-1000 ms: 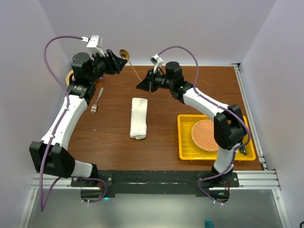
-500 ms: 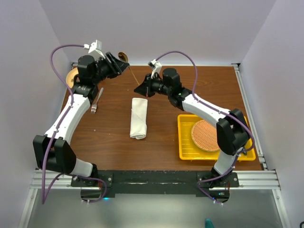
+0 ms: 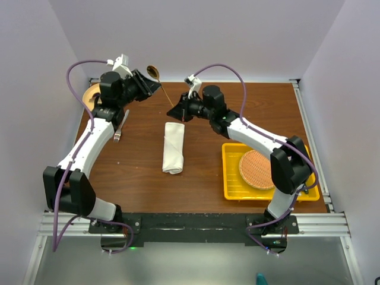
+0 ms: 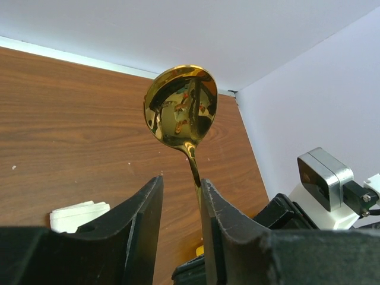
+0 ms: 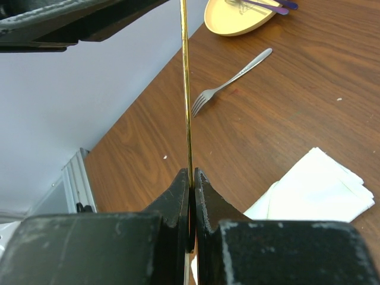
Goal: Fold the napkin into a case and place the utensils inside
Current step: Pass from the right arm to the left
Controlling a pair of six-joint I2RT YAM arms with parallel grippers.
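Gold metal shows in one piece only: a single spoon (image 3: 154, 72), held off the table (image 3: 142, 178) at 12 o'clock from the napkin, its round bowl uppermost and its slim handle slanting down toward 4 o'clock. The right gripper (image 3: 178, 107) is clamped tight on the lower end of that handle, both fingers pressed flat against it in the right wrist view. The left gripper (image 3: 155, 85) sits just under the bowl with its jaws parted, the thin neck passing between them close against one finger (image 4: 228, 225); a gap shows on the other side.

One napkin (image 3: 173, 148) lies near the table's middle, folded into a narrow cream-white strip running from 12 to 6 o'clock. One silver fork (image 3: 121, 126) lies at 10 o'clock from it, on bare wood. One tan plate (image 3: 92, 95) sits farther out at 10 o'clock, partly hidden by the left arm. At 4 o'clock from the napkin stands one yellow tray (image 3: 231, 178) holding one round woven orange mat (image 3: 256, 169).
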